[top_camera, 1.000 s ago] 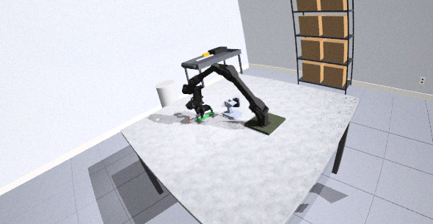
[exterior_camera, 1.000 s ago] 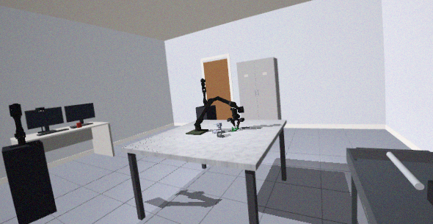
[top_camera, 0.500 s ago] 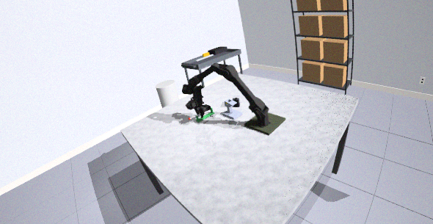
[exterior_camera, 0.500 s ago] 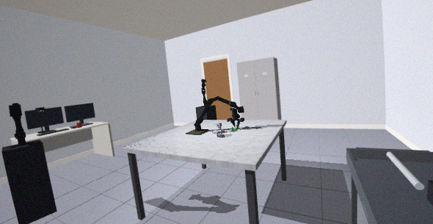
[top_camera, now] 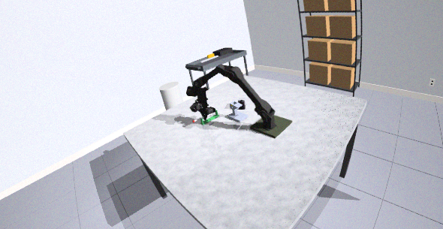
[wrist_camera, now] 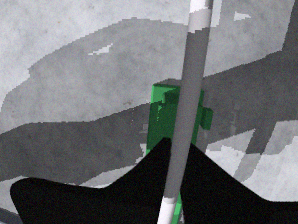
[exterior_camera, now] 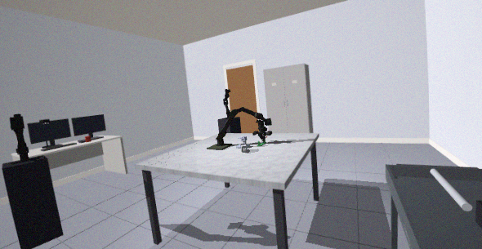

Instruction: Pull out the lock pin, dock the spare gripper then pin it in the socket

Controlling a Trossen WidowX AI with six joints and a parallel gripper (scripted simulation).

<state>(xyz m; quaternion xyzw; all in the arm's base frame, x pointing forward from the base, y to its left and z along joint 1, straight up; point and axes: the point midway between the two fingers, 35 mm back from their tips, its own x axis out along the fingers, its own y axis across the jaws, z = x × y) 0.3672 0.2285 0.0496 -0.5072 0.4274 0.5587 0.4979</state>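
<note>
My gripper (top_camera: 205, 117) (exterior_camera: 263, 141) (wrist_camera: 174, 145) points down over the green holder (top_camera: 211, 120) (wrist_camera: 159, 122). Its two fingertips are shut on the lock pin (wrist_camera: 191, 75), a long pale rod that runs between them in the wrist view and passes over the green holder. A small red tip (top_camera: 194, 121) shows beside the holder in the top view. The pale blue-grey mount (top_camera: 237, 117) (exterior_camera: 243, 139) stands between the holder and the arm's base, with a black part (top_camera: 242, 103) at its top, seemingly the spare gripper. How far that part sits in the socket cannot be told.
The arm's base stands on a dark green plate (top_camera: 281, 126) (exterior_camera: 213, 147) to the mount's right in the top view. The arm arches above the mount. The table (top_camera: 225, 167) (exterior_camera: 196, 167) has its left edge beyond the holder in the top view.
</note>
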